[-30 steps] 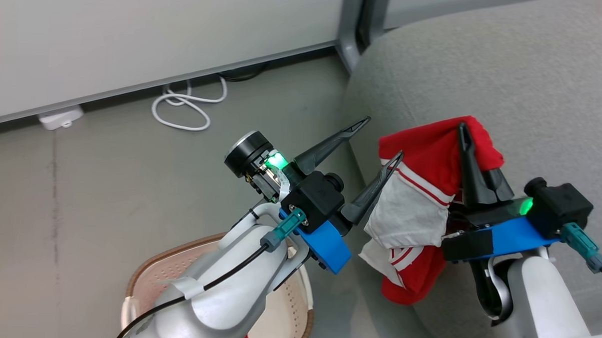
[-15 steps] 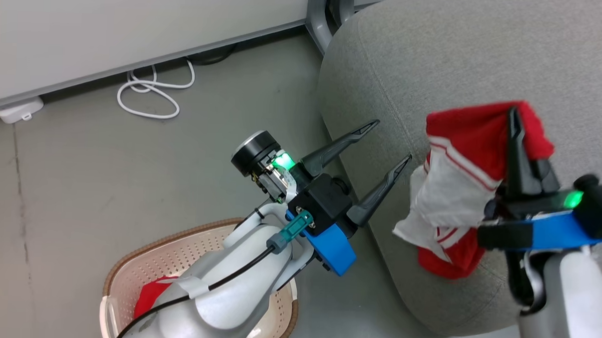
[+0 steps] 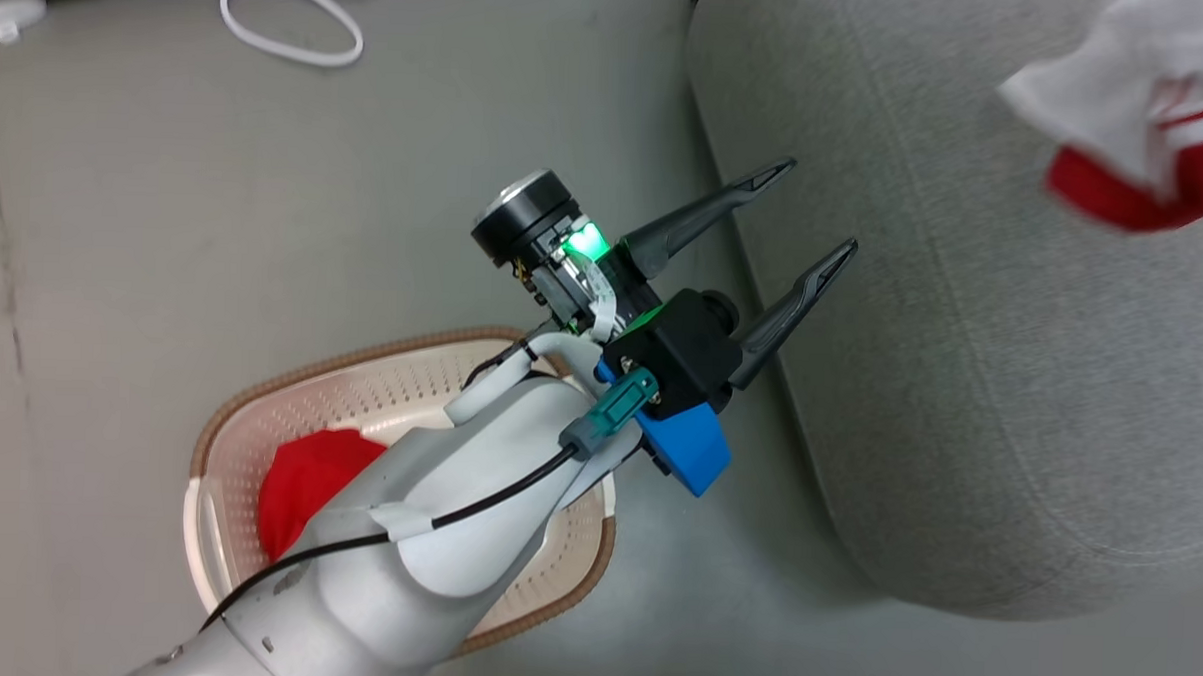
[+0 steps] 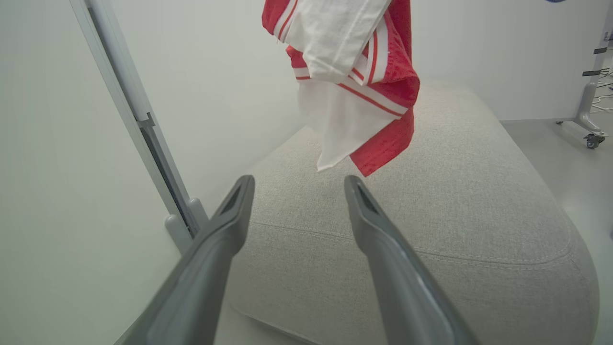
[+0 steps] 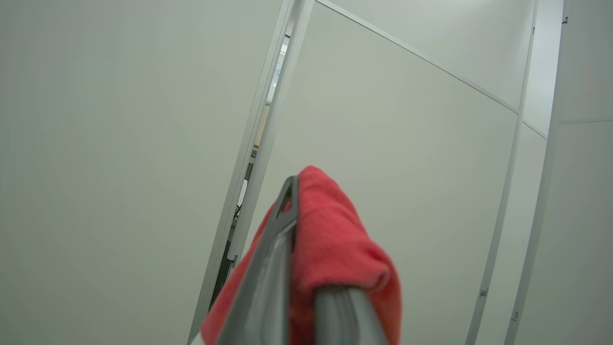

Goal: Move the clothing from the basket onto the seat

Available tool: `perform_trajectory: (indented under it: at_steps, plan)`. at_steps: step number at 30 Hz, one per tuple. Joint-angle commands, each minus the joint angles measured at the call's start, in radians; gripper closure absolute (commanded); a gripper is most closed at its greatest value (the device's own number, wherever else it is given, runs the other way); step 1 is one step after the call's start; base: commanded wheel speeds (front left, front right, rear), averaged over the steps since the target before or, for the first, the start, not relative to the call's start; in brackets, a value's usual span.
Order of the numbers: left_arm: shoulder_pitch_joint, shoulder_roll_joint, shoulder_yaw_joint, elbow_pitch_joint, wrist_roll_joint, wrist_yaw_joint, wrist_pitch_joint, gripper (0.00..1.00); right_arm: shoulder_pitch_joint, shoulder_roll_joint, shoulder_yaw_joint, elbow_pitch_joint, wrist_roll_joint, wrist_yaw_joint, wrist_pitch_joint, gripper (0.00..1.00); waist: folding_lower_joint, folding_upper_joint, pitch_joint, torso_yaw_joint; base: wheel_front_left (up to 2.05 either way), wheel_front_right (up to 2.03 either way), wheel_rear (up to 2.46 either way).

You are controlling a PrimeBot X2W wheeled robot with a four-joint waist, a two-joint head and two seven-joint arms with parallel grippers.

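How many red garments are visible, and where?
2. One striped garment hangs above the sofa in the right gripper; one plain garment lies in the basket. The left arm may hide more.

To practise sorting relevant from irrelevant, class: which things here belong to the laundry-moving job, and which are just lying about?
Job: striped garment, plain red garment, basket, sofa.
Lying about: white cable, partition post.

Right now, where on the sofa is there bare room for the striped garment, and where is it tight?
The seat is bare on top from its near edge to the wall, below the striped garment. Crowded: the basket, with the plain red garment inside and the left arm over it; the open left gripper by the seat's edge.
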Motion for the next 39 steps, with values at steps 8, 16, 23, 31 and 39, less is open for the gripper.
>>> perform_trajectory:
  at_steps: [8, 16, 23, 31, 39]
  plan:
    - [-0.093, 0.000, -0.011, -0.003, 0.023, 0.006, -0.003, 0.00, -0.236, -0.217, -0.113, 0.177, 0.057, 0.000, -0.003, 1.00, -0.0001, 0.0000, 0.212, 0.075, 0.00, 0.00, 0.00]
    - [-0.114, 0.001, -0.019, 0.005, 0.029, 0.007, -0.003, 0.00, -0.218, -0.212, -0.096, 0.500, 0.068, 0.000, -0.003, 1.00, -0.0001, 0.0000, 0.267, 0.094, 0.00, 0.00, 0.00]
    - [-0.125, -0.004, -0.025, 0.007, 0.020, 0.008, -0.003, 0.00, -0.140, -0.172, -0.104, 0.682, 0.072, 0.000, -0.004, 1.00, -0.0001, 0.0000, 0.260, 0.115, 0.00, 0.00, 0.00]
    - [-0.084, 0.004, -0.006, 0.009, 0.002, 0.023, -0.003, 0.00, -0.070, -0.129, -0.130, 0.701, 0.088, 0.000, -0.003, 0.00, -0.0001, 0.0000, 0.190, 0.110, 0.00, 0.00, 0.00]
    - [0.040, 0.017, 0.063, -0.013, -0.043, 0.055, -0.003, 0.00, 0.193, -0.058, -0.113, 0.541, 0.040, 0.000, -0.003, 0.00, -0.0001, 0.0000, 0.002, 0.124, 0.00, 0.00, 0.00]
